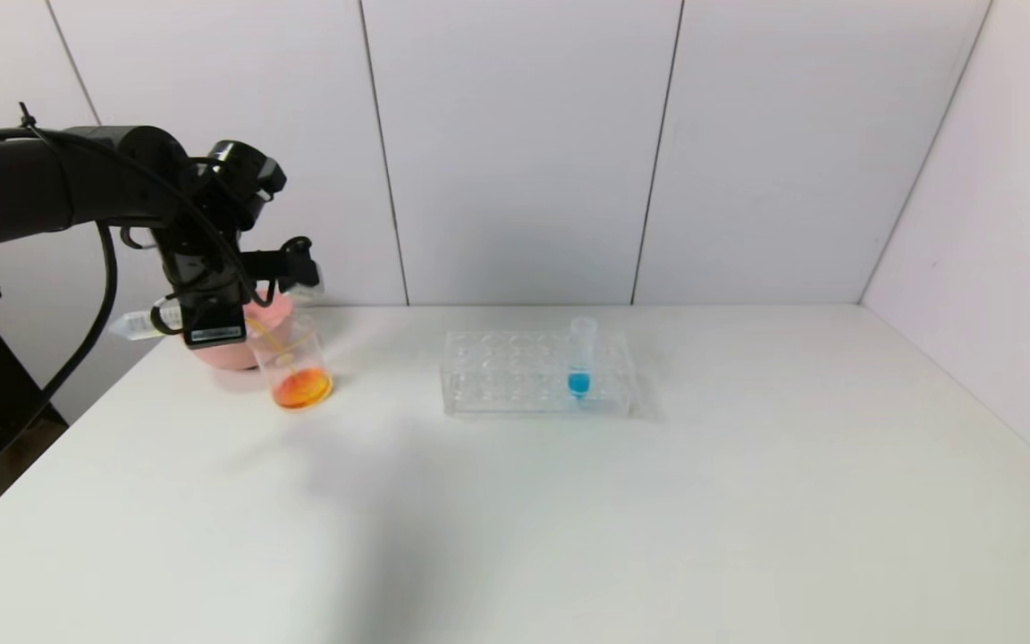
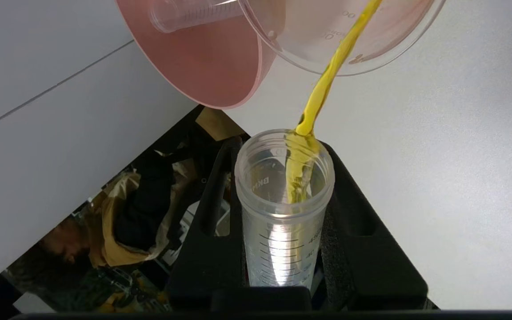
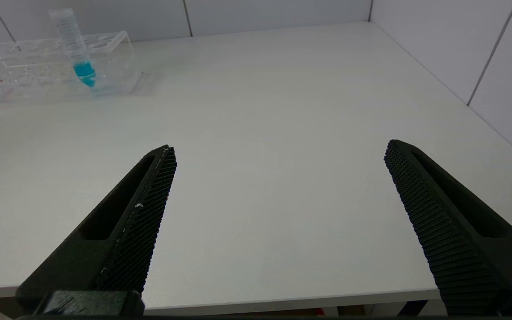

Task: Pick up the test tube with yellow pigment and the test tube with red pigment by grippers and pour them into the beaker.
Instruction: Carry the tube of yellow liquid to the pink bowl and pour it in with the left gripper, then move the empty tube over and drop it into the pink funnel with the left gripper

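Observation:
My left gripper [image 1: 211, 313] is shut on the test tube with yellow pigment [image 1: 141, 324] and holds it tilted over the beaker [image 1: 293, 367] at the table's back left. In the left wrist view the tube [image 2: 278, 240] sits between the black fingers [image 2: 220, 178], and a yellow stream runs from its mouth into the beaker [image 2: 398, 40]. The beaker holds orange liquid at its bottom. No tube with red liquid shows. A clear empty tube [image 2: 185, 13] lies in the pink bowl. My right gripper [image 3: 278, 151] is open and empty above the table's near edge.
A pink bowl [image 1: 222, 353] stands right behind the beaker, also in the left wrist view [image 2: 202, 71]. A clear tube rack [image 1: 515, 386] holds a tube with blue liquid [image 1: 580, 358] mid-table; both show in the right wrist view [image 3: 16, 75].

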`<act>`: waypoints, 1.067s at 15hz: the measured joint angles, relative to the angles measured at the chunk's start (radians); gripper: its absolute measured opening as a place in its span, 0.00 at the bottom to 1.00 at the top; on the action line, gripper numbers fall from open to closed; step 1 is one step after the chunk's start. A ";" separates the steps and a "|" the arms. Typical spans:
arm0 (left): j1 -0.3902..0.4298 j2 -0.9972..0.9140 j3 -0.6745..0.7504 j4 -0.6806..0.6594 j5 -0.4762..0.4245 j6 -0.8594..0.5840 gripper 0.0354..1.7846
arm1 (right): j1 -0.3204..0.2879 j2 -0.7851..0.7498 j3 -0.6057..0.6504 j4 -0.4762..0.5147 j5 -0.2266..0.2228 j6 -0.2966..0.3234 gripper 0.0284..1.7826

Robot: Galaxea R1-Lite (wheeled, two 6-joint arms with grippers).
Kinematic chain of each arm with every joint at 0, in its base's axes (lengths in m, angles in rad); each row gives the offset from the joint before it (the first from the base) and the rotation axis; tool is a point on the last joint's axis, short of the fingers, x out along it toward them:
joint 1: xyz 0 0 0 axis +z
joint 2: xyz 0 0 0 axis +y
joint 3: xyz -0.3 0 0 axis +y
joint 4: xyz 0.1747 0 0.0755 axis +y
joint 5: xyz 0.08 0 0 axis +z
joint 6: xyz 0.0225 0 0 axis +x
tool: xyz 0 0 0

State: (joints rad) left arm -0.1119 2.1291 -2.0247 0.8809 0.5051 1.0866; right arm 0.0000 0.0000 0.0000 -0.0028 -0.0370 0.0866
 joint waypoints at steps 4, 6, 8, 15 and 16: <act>-0.021 0.003 0.000 0.033 0.070 0.008 0.26 | 0.000 0.000 0.000 0.000 0.000 0.000 0.96; -0.034 0.003 0.000 0.040 0.089 0.009 0.26 | 0.000 0.000 0.000 0.000 0.000 0.000 0.96; -0.044 0.000 0.000 0.042 0.103 0.009 0.26 | 0.000 0.000 0.000 0.000 0.000 0.000 0.96; -0.020 -0.062 0.019 -0.013 -0.035 -0.114 0.26 | 0.000 0.000 0.000 0.000 0.000 0.000 0.96; -0.006 -0.077 0.022 -0.017 -0.100 -0.172 0.26 | 0.000 0.000 0.000 0.000 0.000 0.000 0.96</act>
State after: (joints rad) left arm -0.1179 2.0517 -2.0026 0.8634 0.4055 0.9145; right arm 0.0000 0.0000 0.0000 -0.0028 -0.0374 0.0870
